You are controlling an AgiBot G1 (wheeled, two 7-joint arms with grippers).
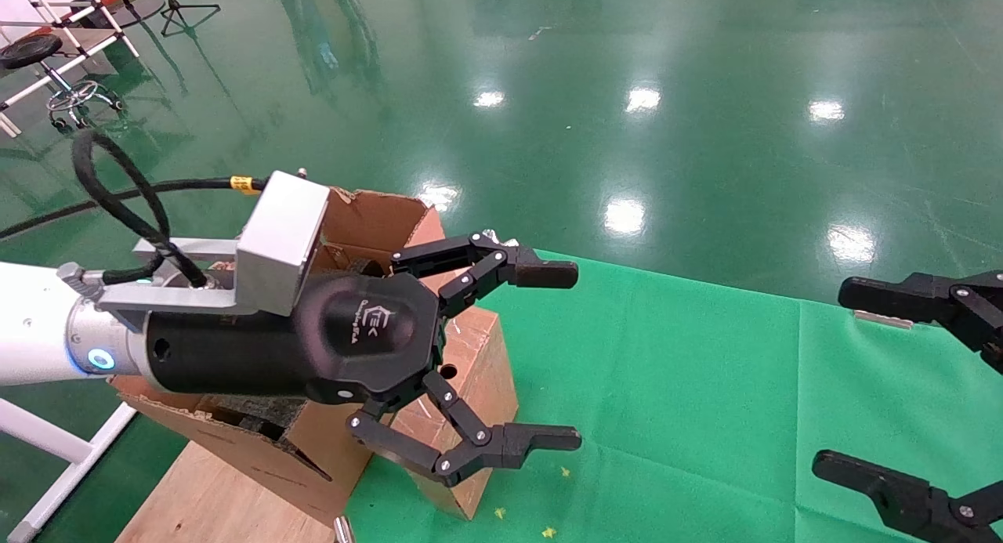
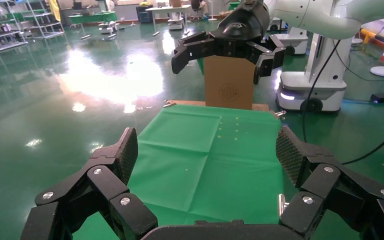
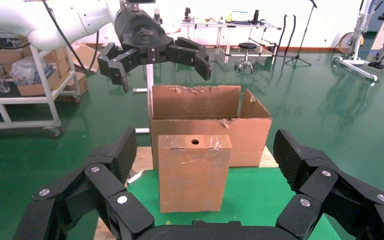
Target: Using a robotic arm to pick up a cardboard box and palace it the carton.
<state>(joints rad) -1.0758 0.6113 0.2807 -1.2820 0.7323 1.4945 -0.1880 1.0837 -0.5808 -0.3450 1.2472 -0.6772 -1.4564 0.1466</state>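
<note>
The small cardboard box (image 1: 490, 371) stands upright at the left end of the green cloth, right in front of the carton (image 1: 376, 218). My left gripper (image 1: 552, 355), on the white arm with the silver wrist, hangs open and empty above the box and touches nothing. The right wrist view shows the box (image 3: 194, 172) with a hole in its top, the carton (image 3: 250, 132) behind it with torn upright flaps, and the left gripper (image 3: 155, 62) high above both. My right gripper (image 1: 850, 380) is open and empty, off to the right of the box.
The green cloth (image 1: 666, 386) covers the table. The carton stands on a wooden board (image 1: 211, 496). In the left wrist view my left gripper (image 2: 206, 150) spans bare cloth; at the cloth's far end stands a brown box (image 2: 228, 87) under an open black gripper (image 2: 227, 50).
</note>
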